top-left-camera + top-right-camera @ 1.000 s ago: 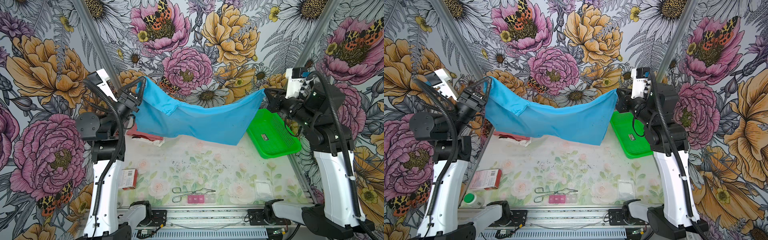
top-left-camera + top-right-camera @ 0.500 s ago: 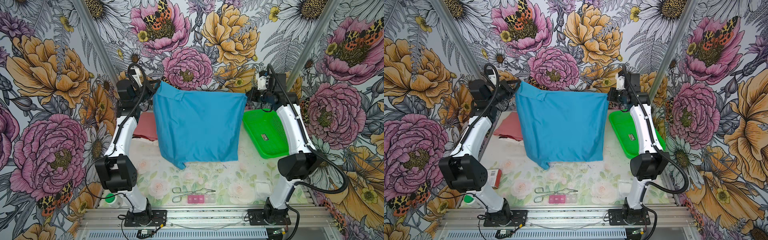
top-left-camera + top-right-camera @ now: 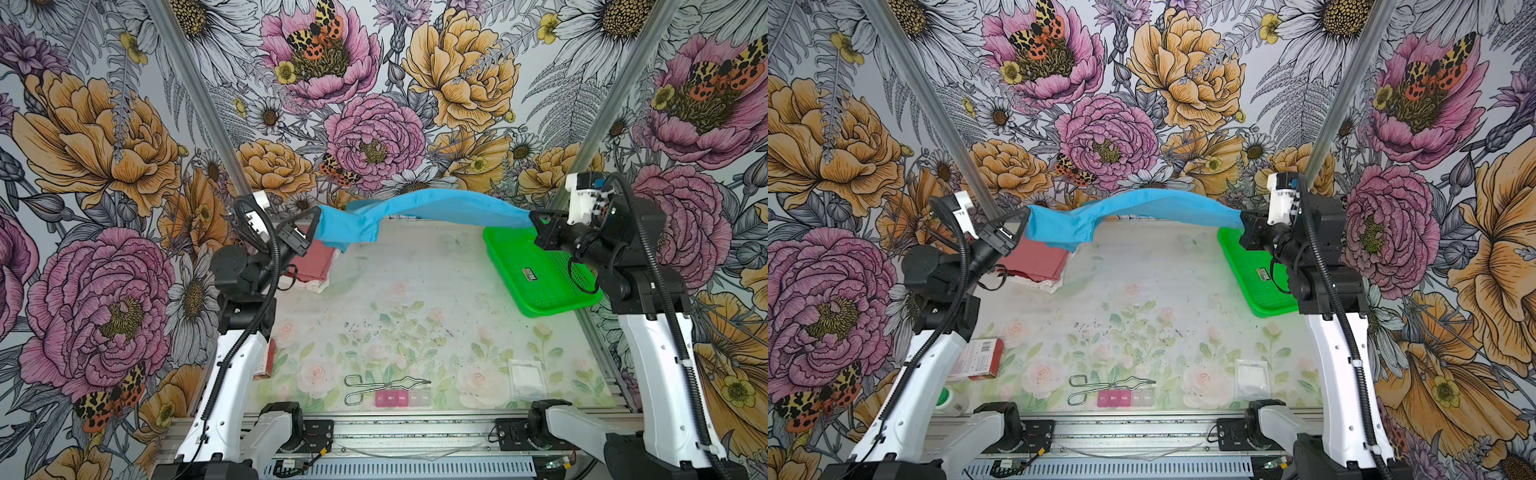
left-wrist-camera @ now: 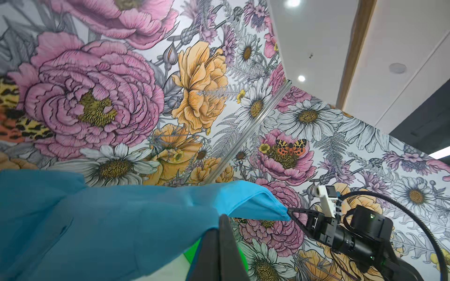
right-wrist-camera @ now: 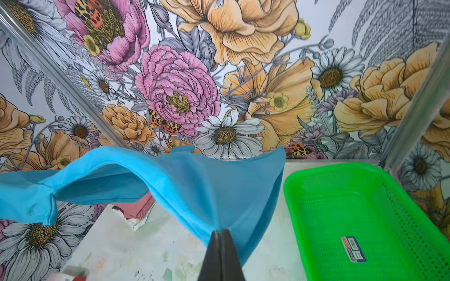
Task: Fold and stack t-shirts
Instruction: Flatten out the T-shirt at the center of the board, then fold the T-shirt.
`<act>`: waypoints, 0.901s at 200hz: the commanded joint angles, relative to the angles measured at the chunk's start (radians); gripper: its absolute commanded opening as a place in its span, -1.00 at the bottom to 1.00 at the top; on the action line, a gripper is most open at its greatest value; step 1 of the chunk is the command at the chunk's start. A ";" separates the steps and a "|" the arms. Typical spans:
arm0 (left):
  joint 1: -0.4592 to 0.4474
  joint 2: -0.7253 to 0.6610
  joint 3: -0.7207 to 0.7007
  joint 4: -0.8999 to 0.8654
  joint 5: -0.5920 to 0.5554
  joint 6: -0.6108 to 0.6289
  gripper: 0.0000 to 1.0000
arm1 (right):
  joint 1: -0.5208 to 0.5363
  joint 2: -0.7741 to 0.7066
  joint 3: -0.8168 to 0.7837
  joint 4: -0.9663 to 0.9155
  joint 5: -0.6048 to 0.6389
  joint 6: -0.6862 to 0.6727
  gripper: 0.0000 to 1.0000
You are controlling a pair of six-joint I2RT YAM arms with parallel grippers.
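Half a second ago the sky-blue t-shirt hung as a sheet; now it flies level over the 12 o'clock edge of the table, with the left gripper and right gripper each clenched on a corner. We judge this a flick to spread it for folding. The salmon-pink t-shirt lies folded at 10 o'clock; the sticker on the green tray, at 2 o'clock, is unreadable.
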 commanded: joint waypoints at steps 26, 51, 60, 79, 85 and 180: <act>-0.080 -0.290 -0.486 -0.021 -0.102 -0.067 -1.00 | 0.048 -0.235 -0.573 0.005 0.059 0.135 -1.00; -0.129 -0.465 -0.690 -0.063 -0.161 -0.141 -1.00 | 0.169 -0.327 -0.691 0.009 0.201 0.216 -1.00; -0.155 -0.523 -0.730 -0.103 -0.193 -0.155 -1.00 | 0.213 -0.322 -0.680 0.004 0.239 0.240 -1.00; -0.203 -0.619 -0.775 -0.202 -0.263 -0.170 -1.00 | 0.227 -0.292 -0.688 0.016 0.253 0.285 -1.00; -0.213 -0.642 -0.786 -0.232 -0.282 -0.172 -1.00 | 0.229 -0.286 -0.704 0.024 0.262 0.293 -1.00; -0.255 -0.588 -0.820 -0.238 -0.371 -0.188 -1.00 | 0.235 -0.339 -0.854 0.052 0.403 0.398 -1.00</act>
